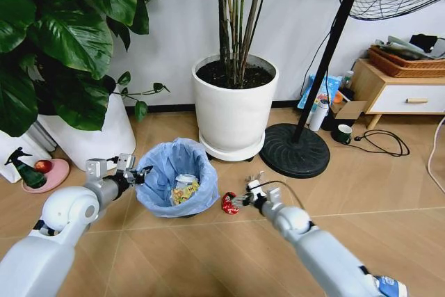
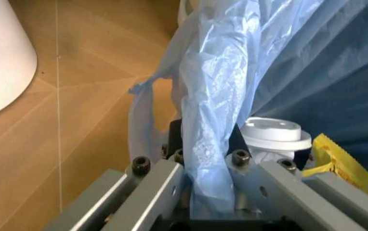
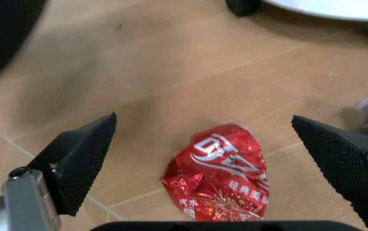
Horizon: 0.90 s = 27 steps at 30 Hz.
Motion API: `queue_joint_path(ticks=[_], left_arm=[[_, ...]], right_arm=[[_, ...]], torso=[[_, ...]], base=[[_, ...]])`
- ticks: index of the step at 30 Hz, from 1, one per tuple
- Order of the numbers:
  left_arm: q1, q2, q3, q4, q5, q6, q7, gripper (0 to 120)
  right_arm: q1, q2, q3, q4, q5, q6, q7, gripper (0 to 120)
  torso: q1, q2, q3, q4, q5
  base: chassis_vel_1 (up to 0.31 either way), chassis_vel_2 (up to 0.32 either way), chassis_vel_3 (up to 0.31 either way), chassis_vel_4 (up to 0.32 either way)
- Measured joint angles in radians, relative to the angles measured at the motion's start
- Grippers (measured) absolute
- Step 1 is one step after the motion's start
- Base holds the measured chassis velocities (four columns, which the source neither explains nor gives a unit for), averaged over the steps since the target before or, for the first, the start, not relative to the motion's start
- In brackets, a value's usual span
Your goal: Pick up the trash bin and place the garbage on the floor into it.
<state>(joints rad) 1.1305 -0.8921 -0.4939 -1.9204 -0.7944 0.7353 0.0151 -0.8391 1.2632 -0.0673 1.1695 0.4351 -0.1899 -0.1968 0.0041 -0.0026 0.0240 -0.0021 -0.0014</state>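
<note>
The left gripper [image 2: 213, 168] is pinching the round dark bag-lined trash bin [image 1: 176, 179] by its rim; the right gripper [image 3: 203, 144] is hovering spread over the crushed red can [image 3: 222, 175] (light, thin-walled, best squeezed across its flattened middle).

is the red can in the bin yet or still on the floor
On the floor. The crushed red can lies on the wood between the open right claw fingers, beside the trash bin.

It was a home's living room: wood-plank floor [image 1: 389, 199], big potted plants in white pots [image 1: 234, 106], a standing fan [image 1: 327, 53], and a low wooden cabinet [image 1: 403, 92] with baskets.
</note>
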Motion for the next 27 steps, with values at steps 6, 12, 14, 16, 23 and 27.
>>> queue_joint_path(ticks=[6,12,14,16,23,27], left_arm=[[0.005,-0.002,-0.005,-0.006,0.001,0.000,-0.001,0],[0.022,-0.009,-0.012,-0.013,0.007,0.000,-0.001,0],[0.025,-0.010,-0.013,-0.014,0.009,0.000,-0.001,0],[0.025,-0.011,-0.014,-0.014,0.009,0.000,-0.001,0],[0.024,-0.018,-0.012,-0.014,0.011,0.000,0.000,0],[0.021,-0.022,-0.010,-0.013,0.012,0.000,0.000,0]], right_arm=[[0.032,0.036,-0.008,-0.084,-0.039,0.012,0.002,100],[0.049,0.050,-0.039,-0.121,-0.039,-0.001,0.007,100],[0.054,0.059,-0.046,-0.138,-0.046,-0.006,0.012,100],[0.058,0.066,-0.048,-0.152,-0.052,-0.006,0.017,100],[0.100,0.112,-0.050,-0.238,-0.126,-0.003,0.049,100],[0.113,0.124,-0.047,-0.259,-0.142,-0.013,0.059,100]], torso=[[0.000,0.000,0.000,-0.0002,0.0002],[0.000,0.000,0.000,-0.0001,0.0003],[0.000,0.000,0.000,-0.0001,0.0004],[0.000,0.000,0.000,-0.0002,0.0004],[0.000,0.000,0.000,-0.0002,0.0005],[0.000,0.000,0.000,-0.0001,0.0004]], base=[[0.000,0.000,0.000,0.000],[0.000,0.000,0.000,0.000],[0.000,0.000,0.000,0.000],[0.000,0.000,0.000,0.000],[0.000,0.000,0.000,0.000],[0.000,0.000,0.000,0.000]])
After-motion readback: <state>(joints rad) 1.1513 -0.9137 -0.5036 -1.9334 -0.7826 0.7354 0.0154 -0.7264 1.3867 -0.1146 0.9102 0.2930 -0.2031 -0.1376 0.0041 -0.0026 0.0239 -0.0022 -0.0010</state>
